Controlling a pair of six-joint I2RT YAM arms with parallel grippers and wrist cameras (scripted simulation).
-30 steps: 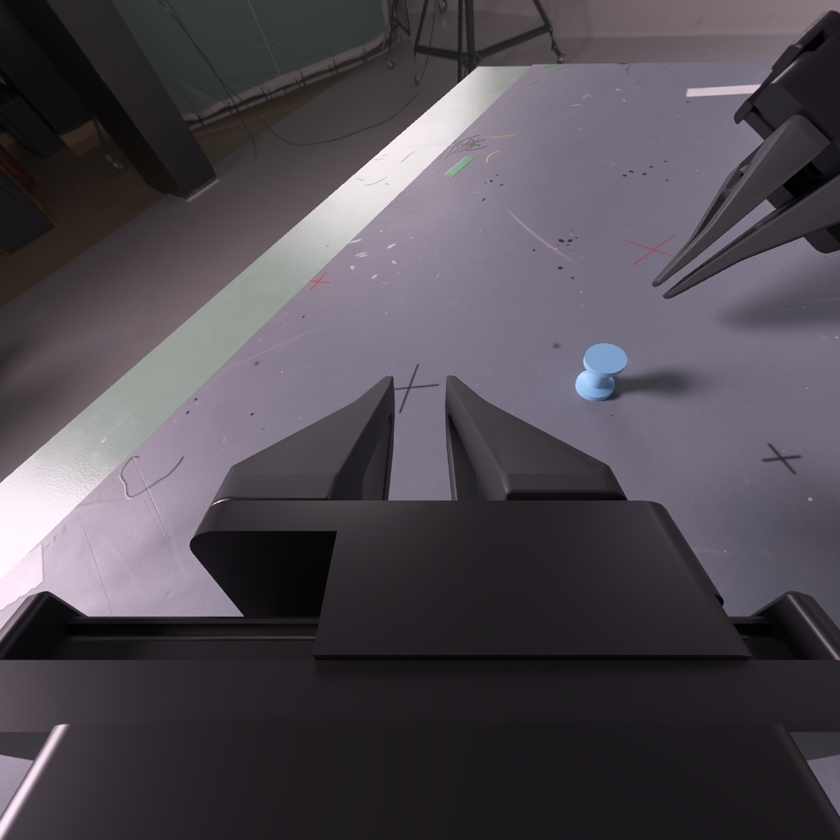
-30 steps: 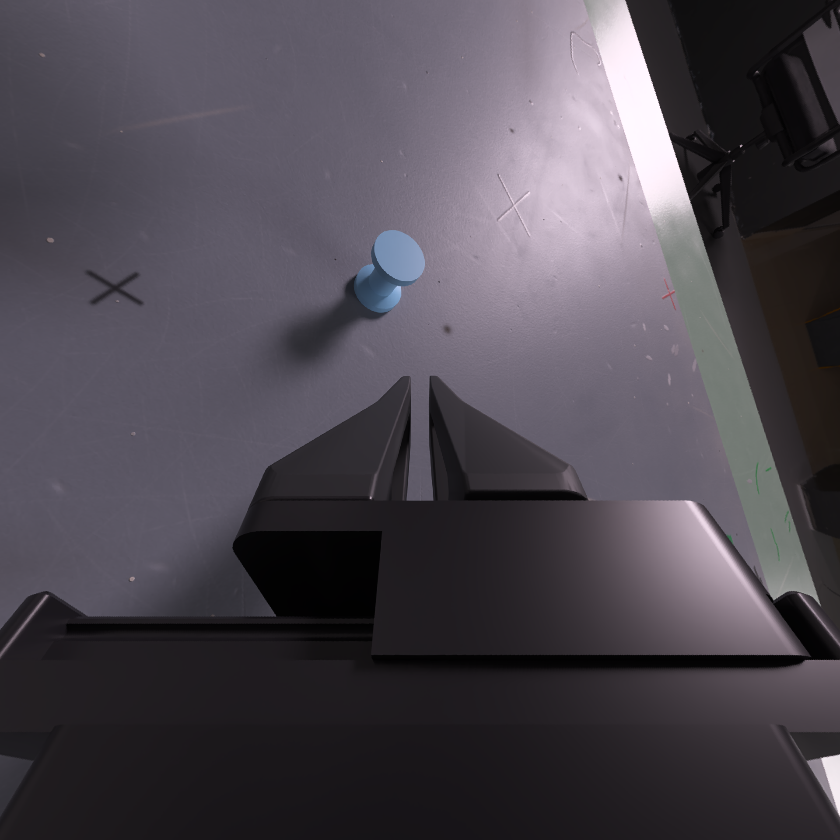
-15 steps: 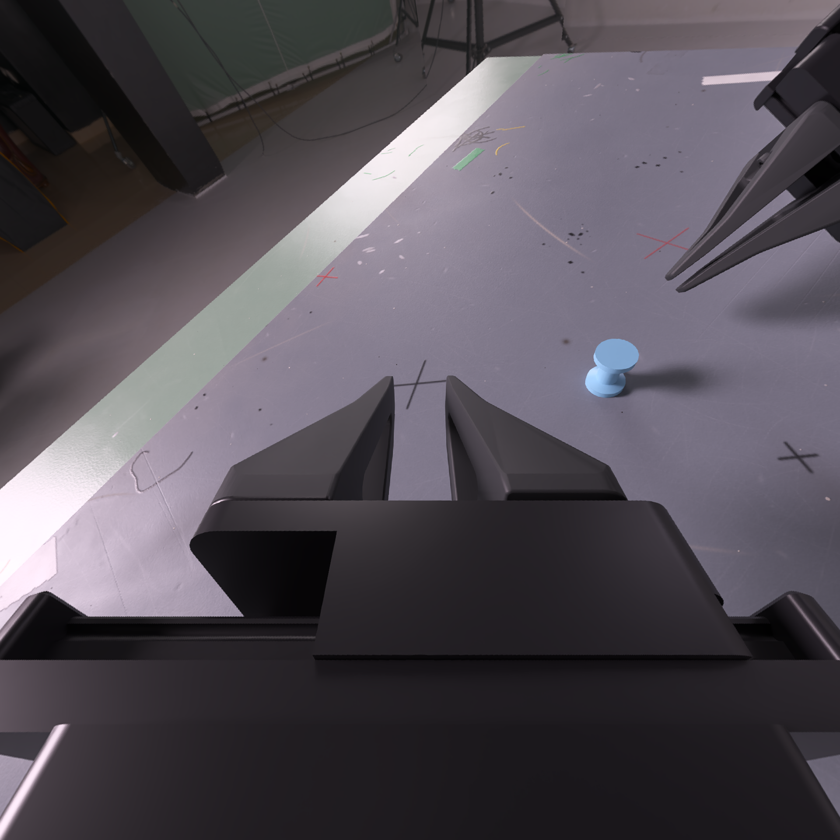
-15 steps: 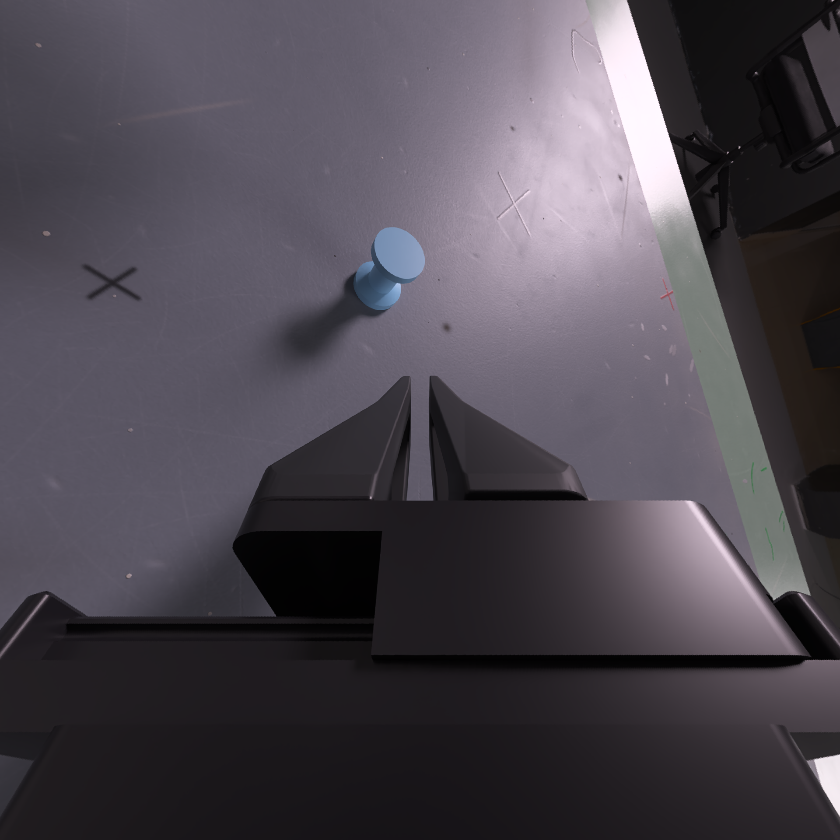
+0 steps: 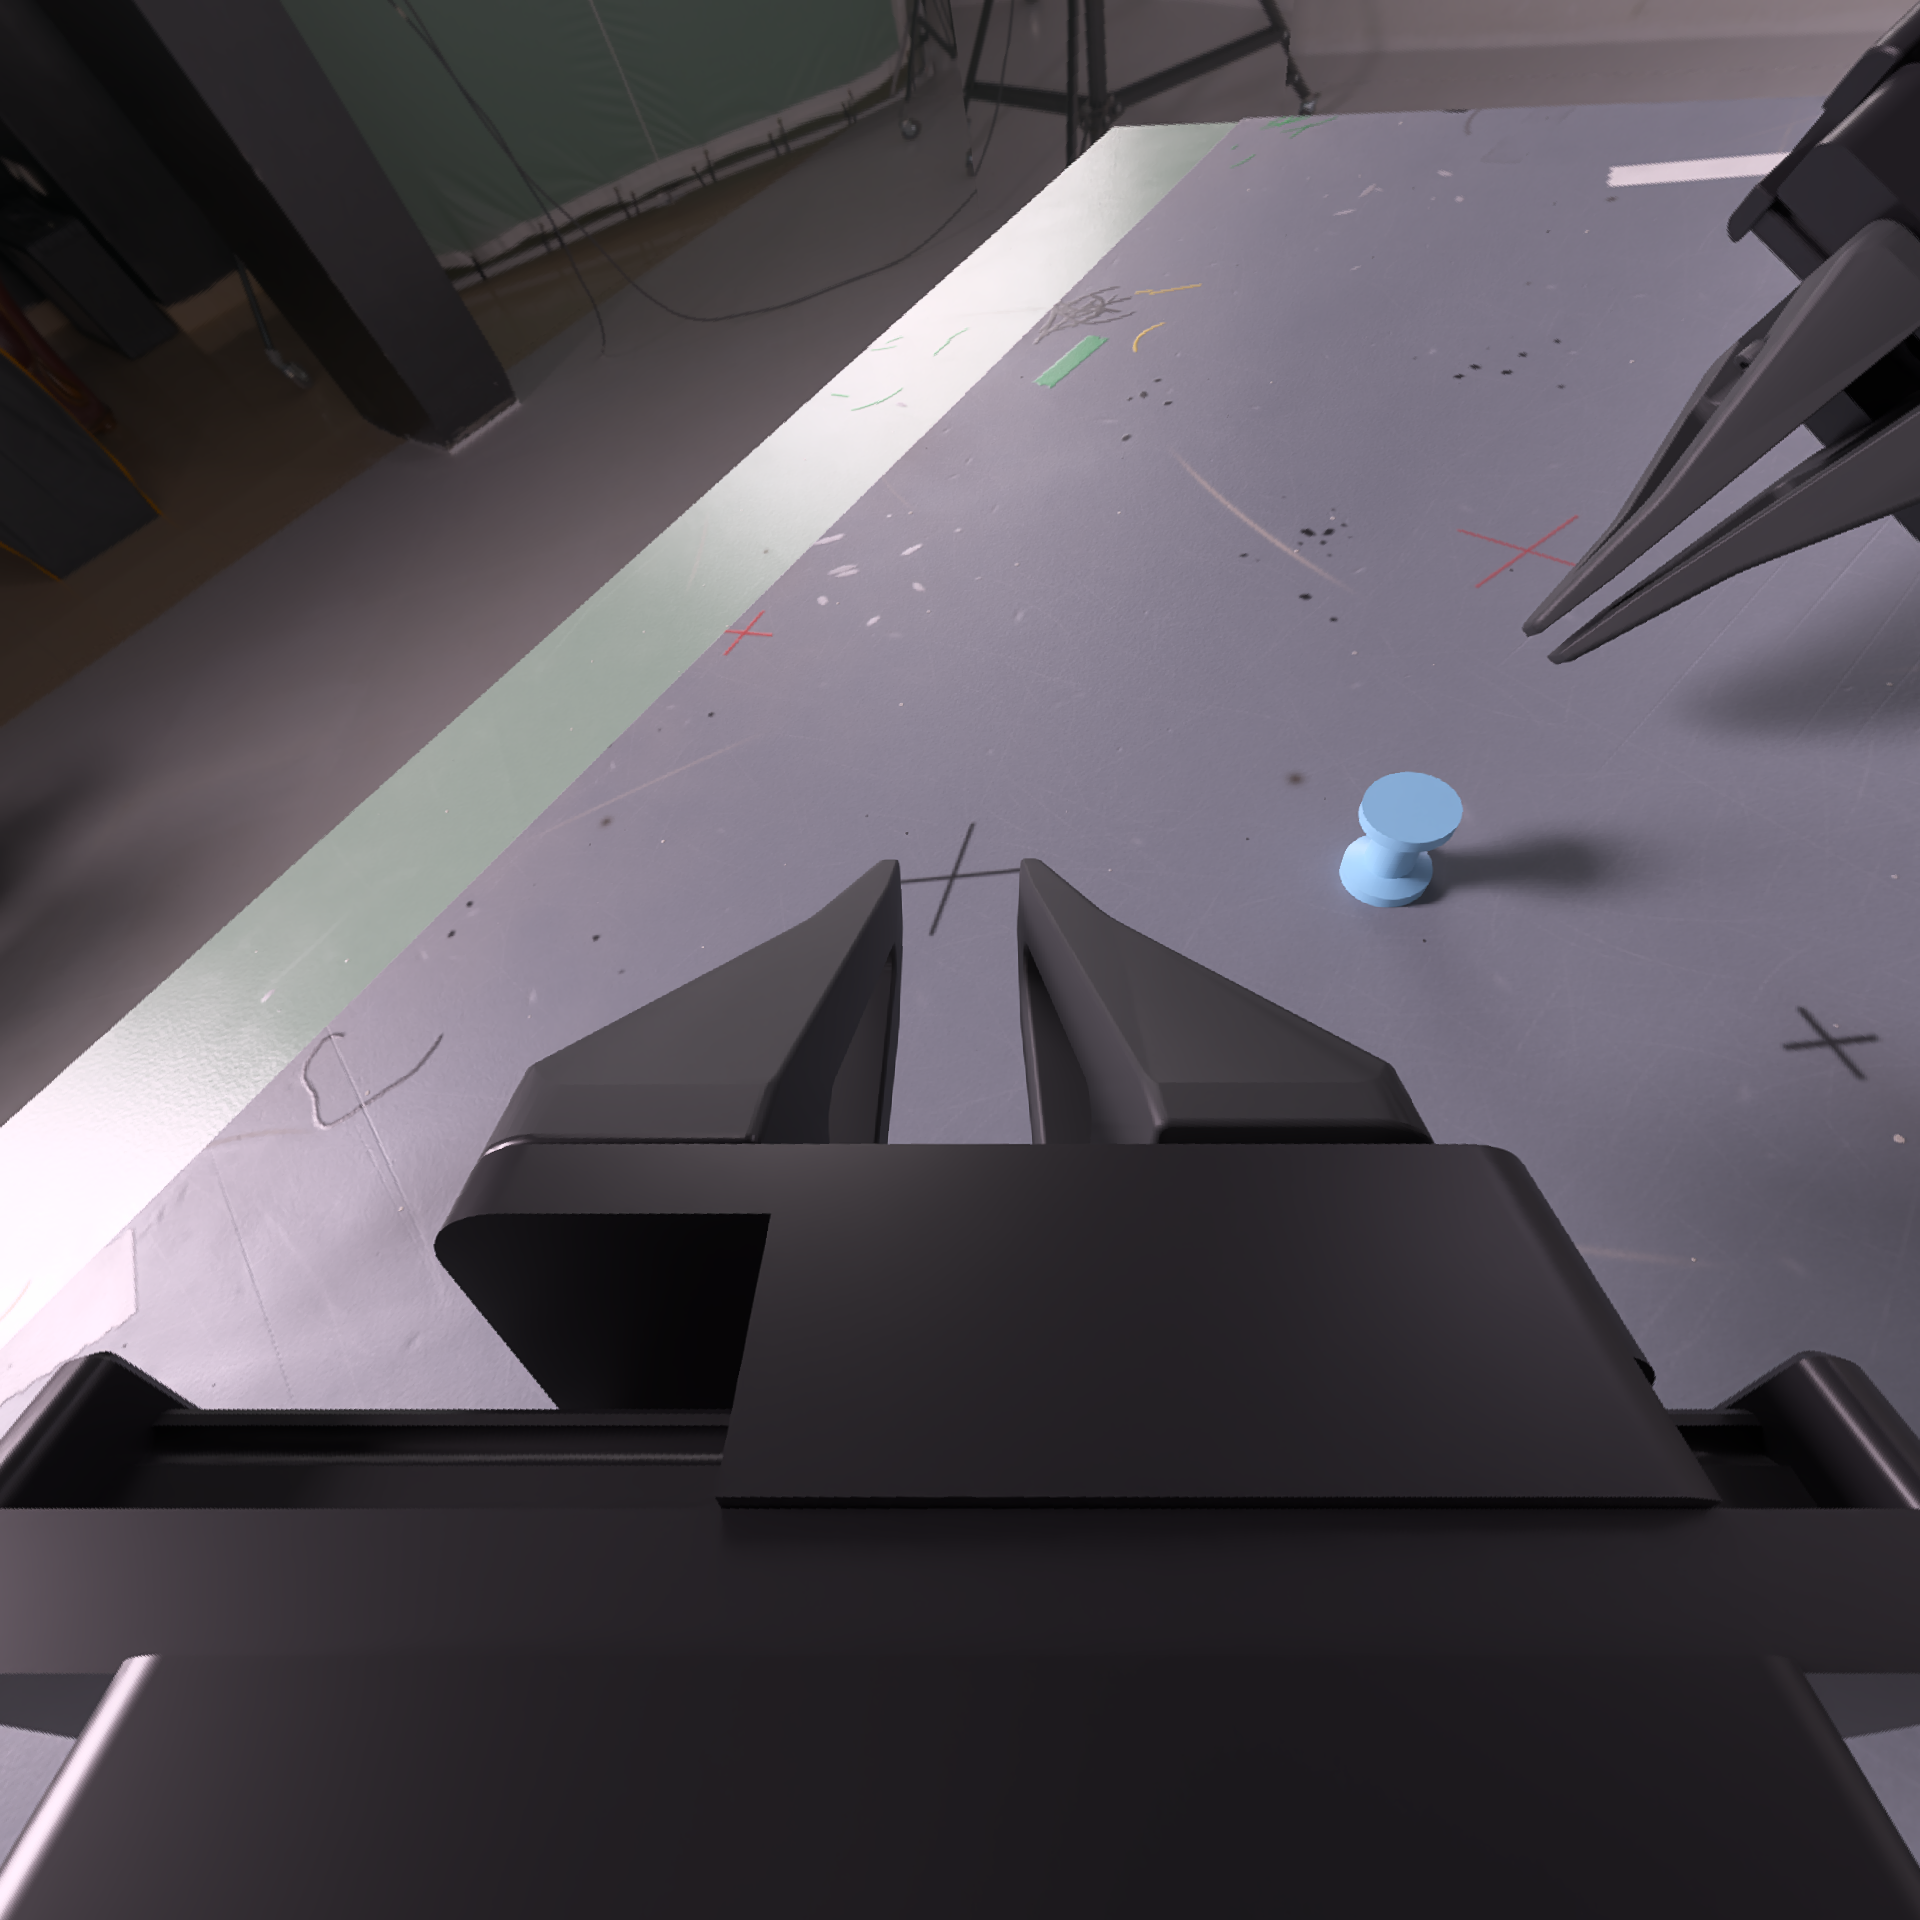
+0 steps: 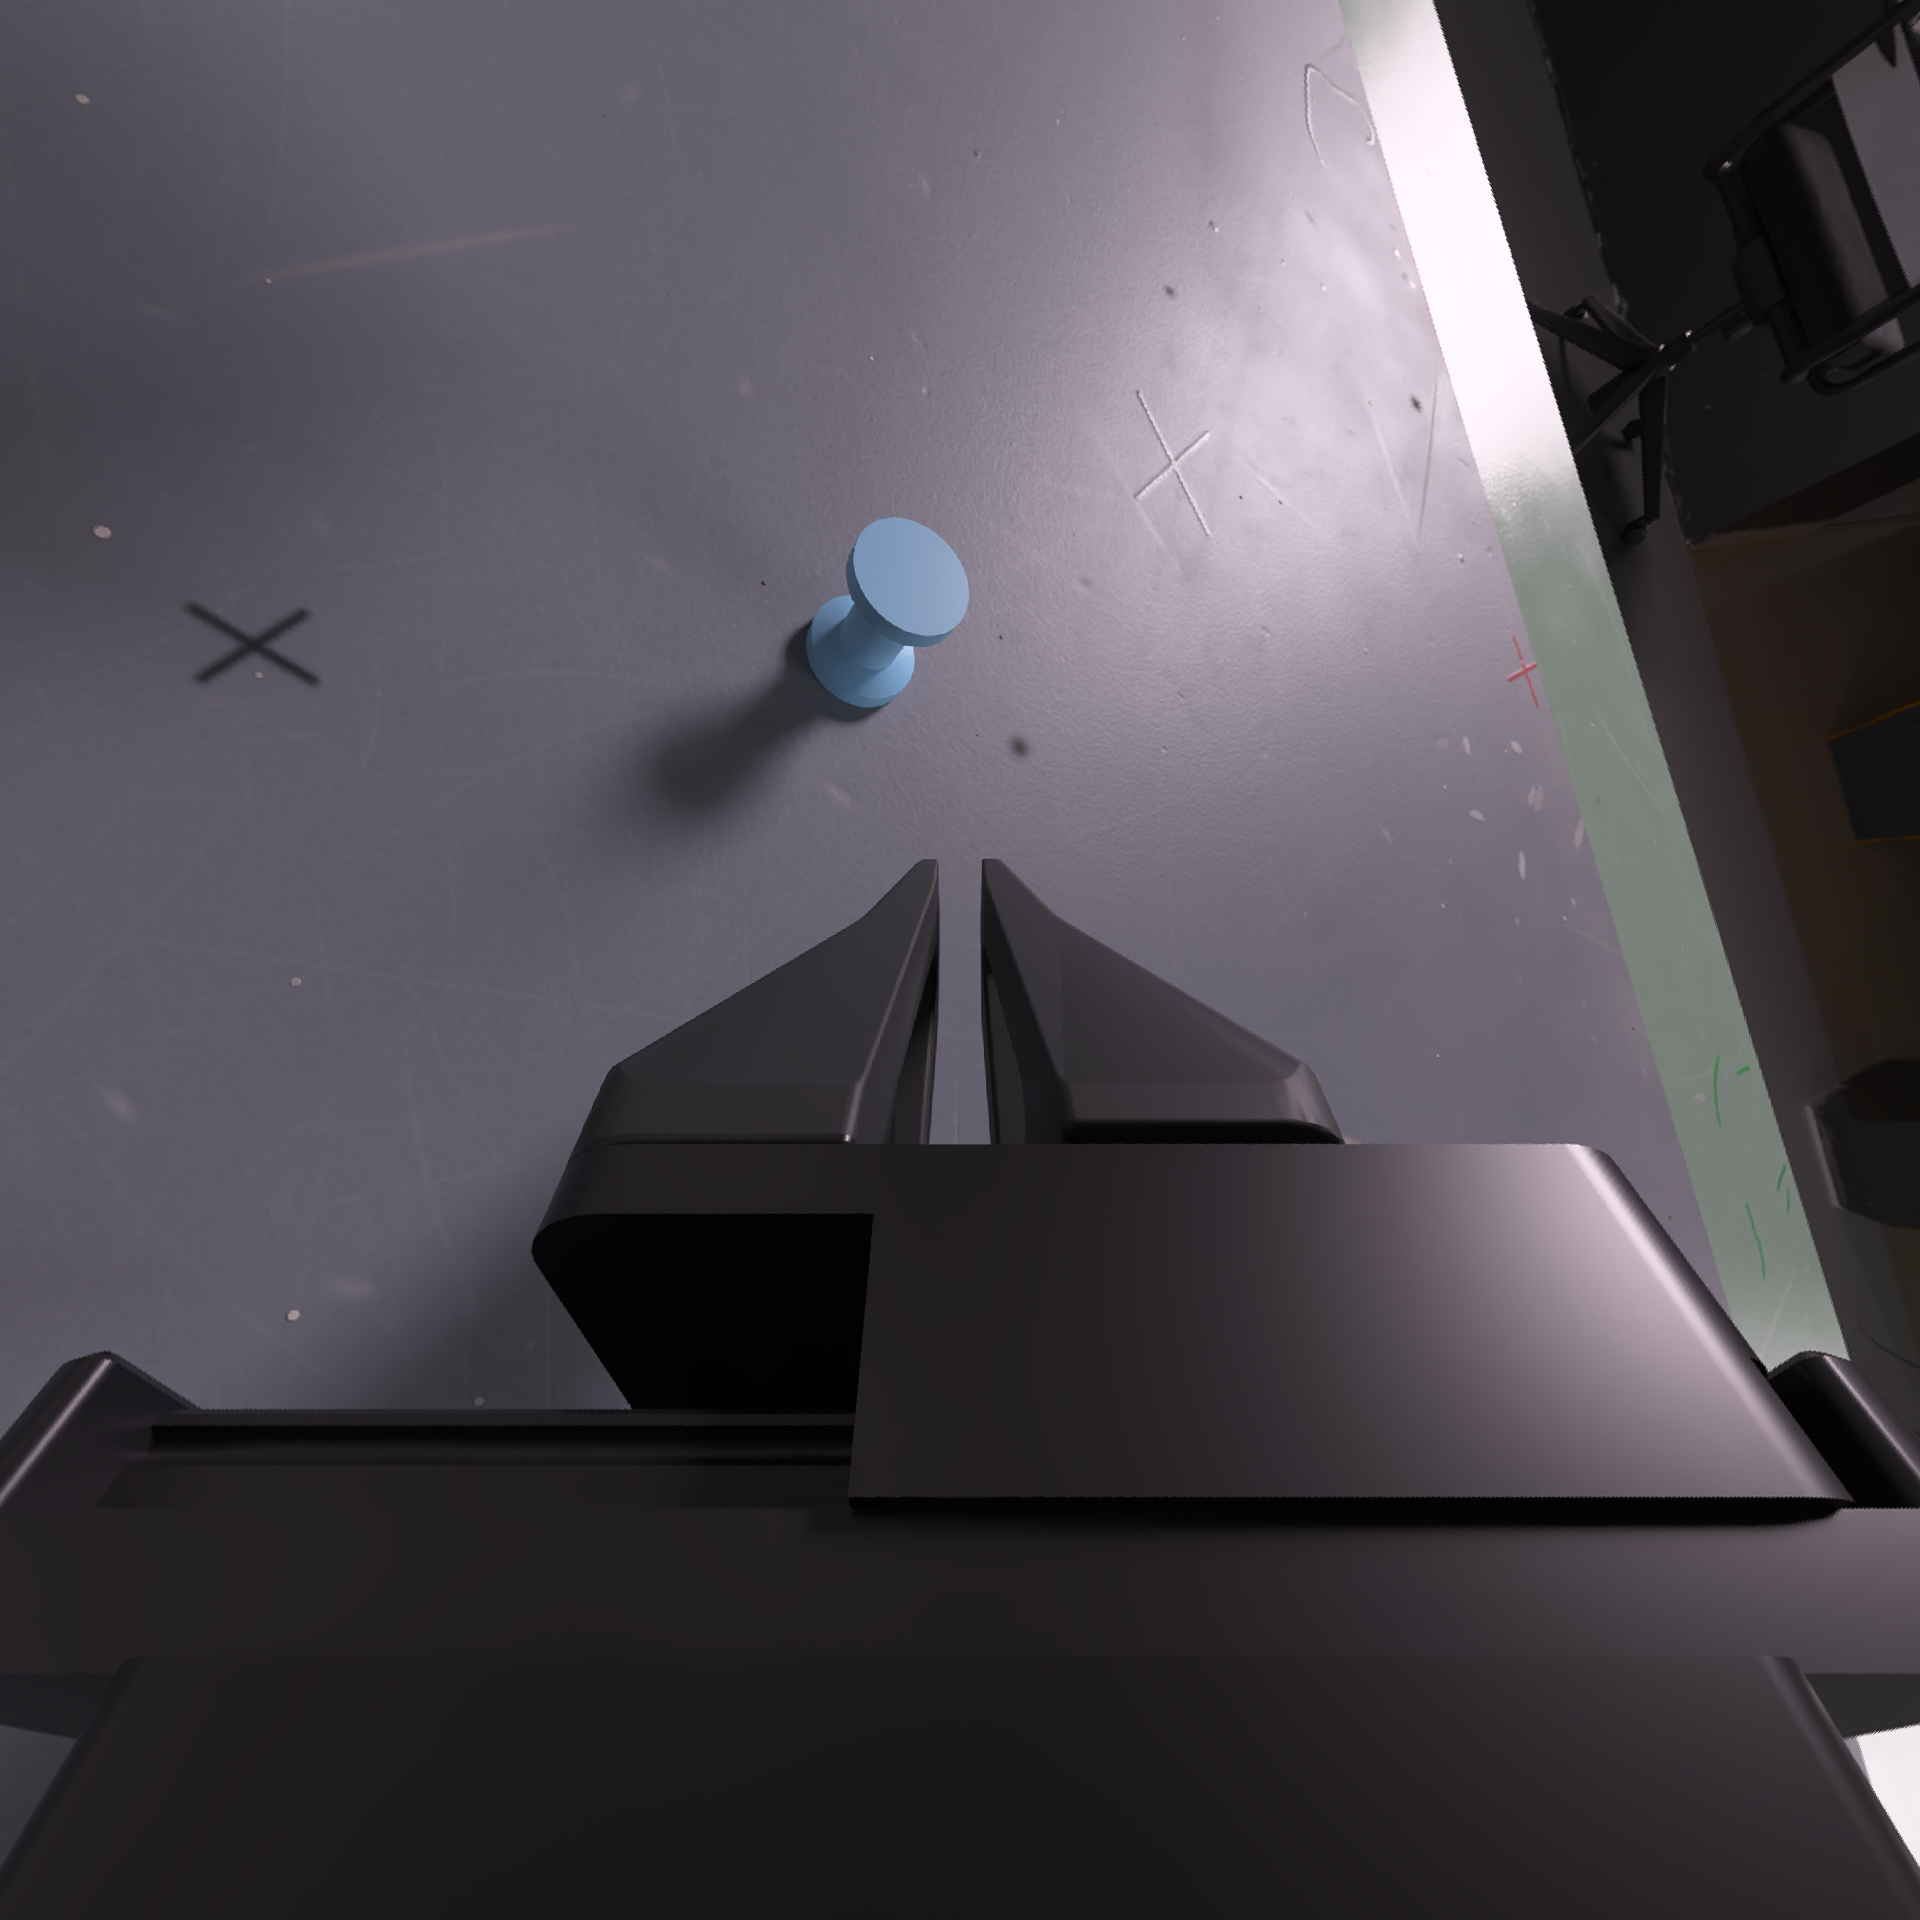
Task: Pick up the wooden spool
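Grey table point(image 6: 416, 312), spool point(image 6: 883, 629) ahead of right gripper point(image 6: 960, 868)

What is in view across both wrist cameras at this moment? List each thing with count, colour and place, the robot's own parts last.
Spool: one, light blue, standing upright on the table, ahead and to the right of the left gripper, free of both grippers.
Table: one, grey, scuffed, with a pale green strip along one edge.
Cross marks: several, black, red and a pale scratched one, spread over the tabletop.
Green tape piece: one, near the table's far edge.
Tripod stand: one, dark, on the floor beyond the table.
Left gripper: one, black, above the table, fingers parted by a small gap, empty.
Right gripper: one, black, fingers nearly together, empty, short of the spool.
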